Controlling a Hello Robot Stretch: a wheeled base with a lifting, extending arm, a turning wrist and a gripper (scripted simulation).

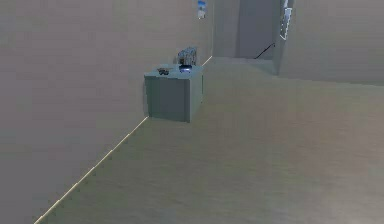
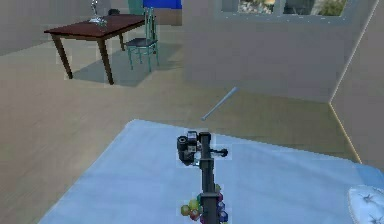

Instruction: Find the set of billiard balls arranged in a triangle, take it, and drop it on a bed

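In the arm side view a cluster of small coloured balls [image 2: 196, 210] lies on a pale blue bed cover [image 2: 120, 180], close against the dark arm bar near the bottom edge. The balls are too small to tell their arrangement. Farther up the bar, the gripper [image 2: 186, 148] stands over the bed. Only bare bed cover lies behind its far end, so it holds nothing.
A dark wooden table [image 2: 92, 30] with a small ornament and a teal chair [image 2: 143, 42] stand beyond the bed. A pale pillow [image 2: 366, 200] lies at the right. Ahead, a grey cabinet [image 1: 172, 96] with small items stands by the wall, before a doorway [image 1: 250, 35].
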